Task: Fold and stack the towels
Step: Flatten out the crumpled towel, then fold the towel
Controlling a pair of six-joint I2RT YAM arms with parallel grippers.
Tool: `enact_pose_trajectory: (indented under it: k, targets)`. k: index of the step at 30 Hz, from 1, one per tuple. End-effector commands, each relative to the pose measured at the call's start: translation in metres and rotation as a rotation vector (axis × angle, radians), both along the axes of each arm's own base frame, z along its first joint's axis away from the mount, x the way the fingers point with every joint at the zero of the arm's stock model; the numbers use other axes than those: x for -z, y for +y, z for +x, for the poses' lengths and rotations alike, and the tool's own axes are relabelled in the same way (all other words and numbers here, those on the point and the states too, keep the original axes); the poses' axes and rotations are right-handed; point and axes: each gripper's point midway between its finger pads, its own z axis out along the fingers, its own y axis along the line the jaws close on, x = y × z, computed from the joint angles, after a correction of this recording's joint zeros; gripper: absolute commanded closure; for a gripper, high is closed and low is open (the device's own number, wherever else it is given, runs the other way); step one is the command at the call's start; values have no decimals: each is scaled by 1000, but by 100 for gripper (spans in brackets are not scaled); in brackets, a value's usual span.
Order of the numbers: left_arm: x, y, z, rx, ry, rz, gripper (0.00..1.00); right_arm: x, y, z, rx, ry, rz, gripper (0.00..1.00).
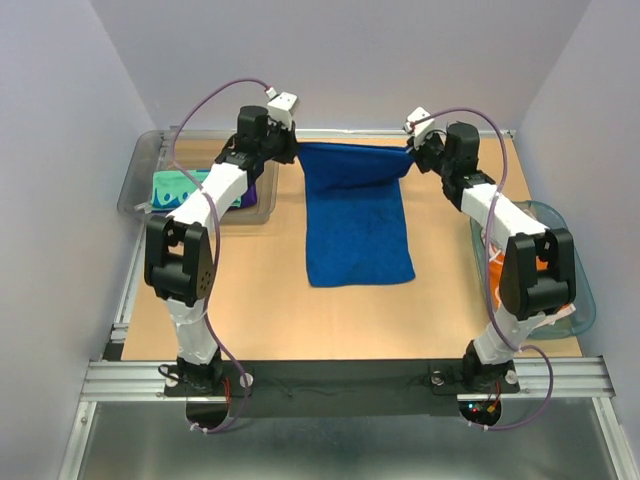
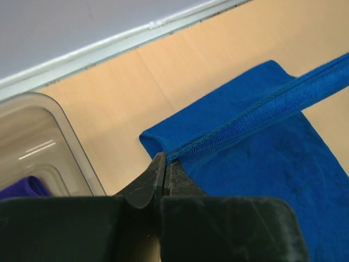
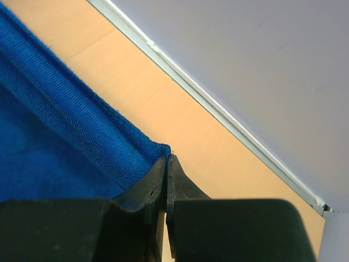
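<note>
Blue towel [image 1: 358,225] is lying partly flat on the surface [image 1: 260,300] in the top view, its far edge being lifted taut between left hand [image 1: 288,150] and right hand [image 1: 413,152]. Left wrist view: jaws are pinching the towel's hem corner. Right wrist view: jaws are pinching the opposite corner.

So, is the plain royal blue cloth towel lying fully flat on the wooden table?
No, the plain royal blue towel has its far edge lifted and stretched between both arms' shut jaws.
</note>
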Motion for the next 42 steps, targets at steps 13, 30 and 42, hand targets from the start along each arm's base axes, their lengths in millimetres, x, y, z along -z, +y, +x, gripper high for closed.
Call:
enact_pose_trajectory:
  k: [13, 30, 42]
  targets:
    - [-46, 17, -65, 11, -65, -39, 100, -58, -12, -45, -8, -153, 19, 99]
    - [48, -6, -118, 46, 220, 78, 100, 55, -4, -112, -18, 248, 134, 100]
    - [-17, 3, -90, -74, 89, 109, 100, 52, -8, -114, 30, 270, 163, 99]
